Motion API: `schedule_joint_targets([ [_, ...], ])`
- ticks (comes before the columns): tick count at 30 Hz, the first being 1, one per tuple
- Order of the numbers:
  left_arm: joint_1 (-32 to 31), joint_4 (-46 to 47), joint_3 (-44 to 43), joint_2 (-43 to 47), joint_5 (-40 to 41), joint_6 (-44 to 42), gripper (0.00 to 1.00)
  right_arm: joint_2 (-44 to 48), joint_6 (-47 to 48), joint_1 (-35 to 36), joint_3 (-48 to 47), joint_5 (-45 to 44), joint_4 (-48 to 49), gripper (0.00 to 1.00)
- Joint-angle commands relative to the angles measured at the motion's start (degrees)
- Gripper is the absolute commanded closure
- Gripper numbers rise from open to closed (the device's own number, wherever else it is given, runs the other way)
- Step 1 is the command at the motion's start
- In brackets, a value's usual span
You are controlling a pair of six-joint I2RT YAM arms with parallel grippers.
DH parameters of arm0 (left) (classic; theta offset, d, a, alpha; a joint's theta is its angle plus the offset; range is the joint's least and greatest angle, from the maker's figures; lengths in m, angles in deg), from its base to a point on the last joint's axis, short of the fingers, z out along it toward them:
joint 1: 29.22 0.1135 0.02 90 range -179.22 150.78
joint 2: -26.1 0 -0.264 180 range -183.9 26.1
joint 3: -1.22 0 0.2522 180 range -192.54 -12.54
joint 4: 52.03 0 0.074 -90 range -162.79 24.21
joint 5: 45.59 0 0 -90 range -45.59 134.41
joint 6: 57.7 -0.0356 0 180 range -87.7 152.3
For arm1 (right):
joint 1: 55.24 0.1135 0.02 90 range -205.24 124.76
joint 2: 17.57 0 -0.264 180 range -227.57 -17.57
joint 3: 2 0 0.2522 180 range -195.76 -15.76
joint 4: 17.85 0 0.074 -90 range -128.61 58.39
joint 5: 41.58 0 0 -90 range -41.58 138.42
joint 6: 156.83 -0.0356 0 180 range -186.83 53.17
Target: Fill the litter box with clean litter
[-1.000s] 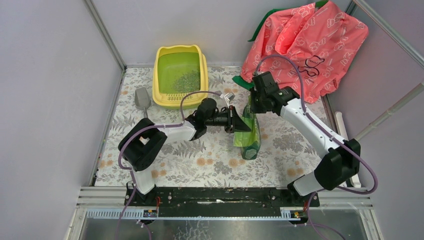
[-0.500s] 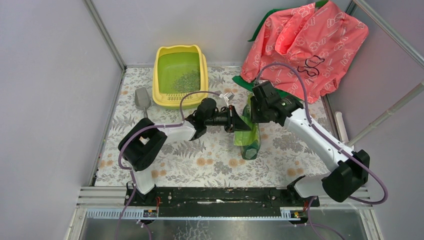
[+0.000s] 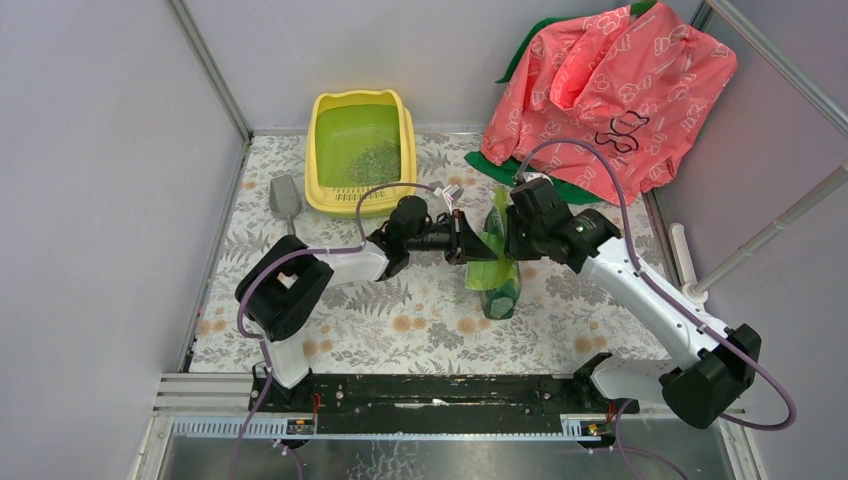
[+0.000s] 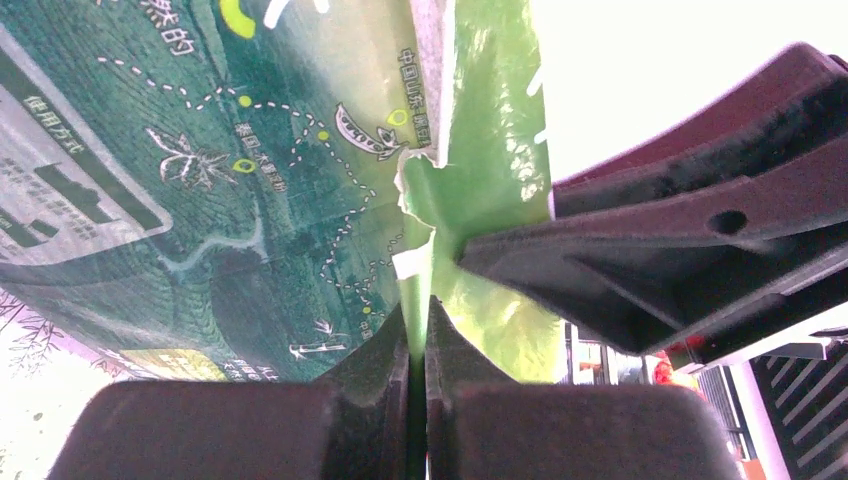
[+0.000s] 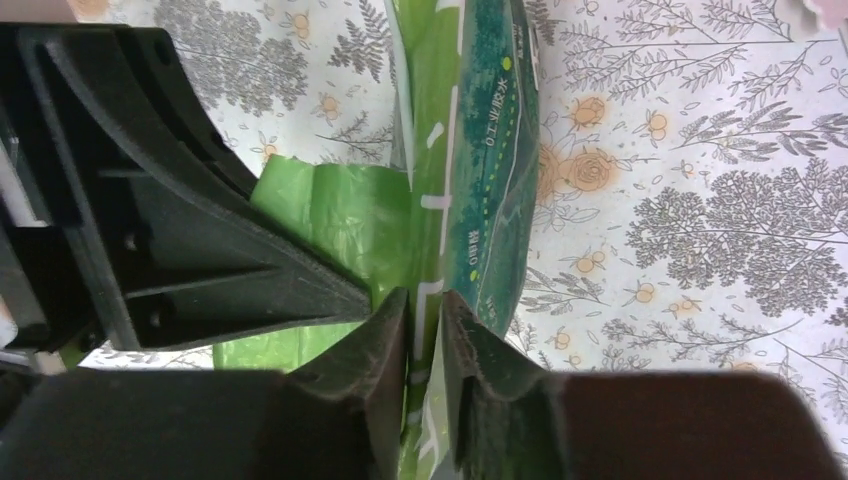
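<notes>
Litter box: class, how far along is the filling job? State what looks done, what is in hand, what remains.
Done: some clean litter lies in the litter box. In hand: the left pincer pinches the torn top of the green bag; the right pincer has its jaws slightly apart around its edge. Left: probably pouring more, since much green floor shows.

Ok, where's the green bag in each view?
Top external: green bag mid-table, between left gripper and right gripper.
Left wrist: bag fills left and centre, its edge pinched in the left gripper.
Right wrist: bag runs down the centre, its edge between the right gripper's fingers.
Shared landmark: the left gripper, black wedge at left in the right wrist view.
</notes>
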Motion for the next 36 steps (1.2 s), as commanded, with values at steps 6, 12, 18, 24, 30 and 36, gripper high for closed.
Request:
schedule_joint_targets([
  [6, 1.1, 3.0, 1.5, -0.9, 0.4, 0.3, 0.79, 3.6, 0.3, 0.0, -2.7, -2.6, -4.4, 0.29],
  [12, 1.1, 4.6, 3.6, 0.1, -0.1, 0.4, 0.52, 3.4, 1.5, -0.2, -5.5, -10.5, -3.1, 0.07],
  [18, 1.4, 5.6, 5.0, 0.5, -0.9, 0.2, 0.45, 0.2, 5.8, -10.9, -11.2, -9.6, 0.8, 0.10],
  [24, 1.7, 8.9, 6.8, 1.0, -2.3, 1.3, 0.41, -12.1, 9.7, -22.8, -9.6, -4.3, 5.0, 0.30],
  [30, 2.9, 10.6, 9.8, 3.9, -3.1, 1.6, 0.42, -27.8, 12.6, -24.9, -11.7, -11.5, 4.0, 0.62],
  [36, 3.6, 9.0, 10.3, 6.3, -3.7, 0.0, 0.35, -37.3, 14.6, -25.8, -15.9, -15.4, 3.5, 0.46],
])
